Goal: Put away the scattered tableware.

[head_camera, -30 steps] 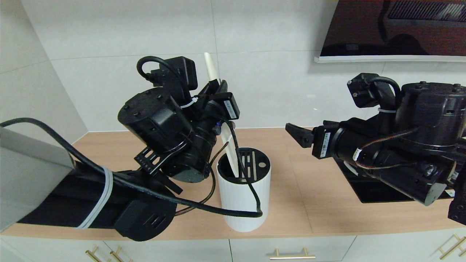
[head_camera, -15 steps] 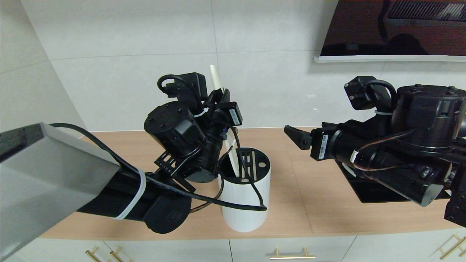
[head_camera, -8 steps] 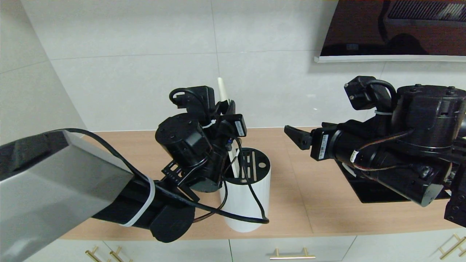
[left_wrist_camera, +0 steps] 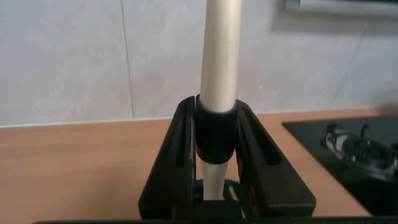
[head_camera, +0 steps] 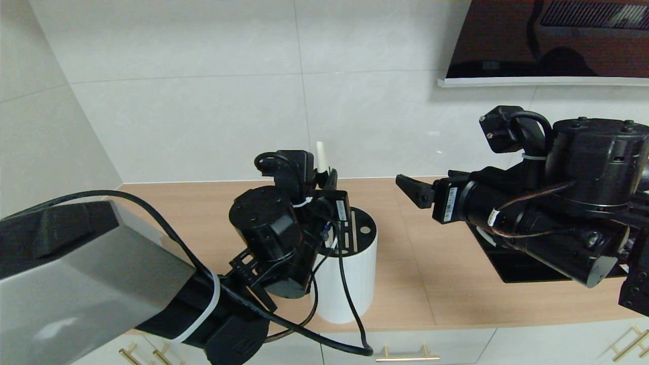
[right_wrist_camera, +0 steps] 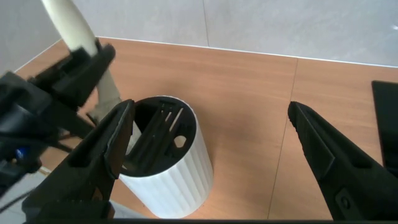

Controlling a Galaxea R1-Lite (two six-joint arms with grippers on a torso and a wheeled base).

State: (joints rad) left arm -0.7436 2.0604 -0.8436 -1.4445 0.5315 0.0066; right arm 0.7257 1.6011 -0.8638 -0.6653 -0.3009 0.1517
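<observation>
Utensil point(left_wrist_camera: 221, 50) with the cream handle stands nearly upright, its low end down in the white holder point(head_camera: 355, 263). The left gripper point(left_wrist_camera: 216, 124) squeezes it tight; the right gripper point(right_wrist_camera: 209, 118) gapes wide, holding nothing. If the end snags going down, the holder could tip.

**Lighting and Picture Condition**

Illumination is bright, even and diffuse. The tiled wall point(head_camera: 203, 116) is lit uniformly, without hot spots. The dark hood panel point(head_camera: 547, 40) is glossy and carries reflections. Shadows on the counter point(head_camera: 405, 284) are faint and soft-edged. A pale highlight runs along the cream handle point(left_wrist_camera: 221, 56). In the head view, tile joints bow slightly toward the frame edges.
</observation>
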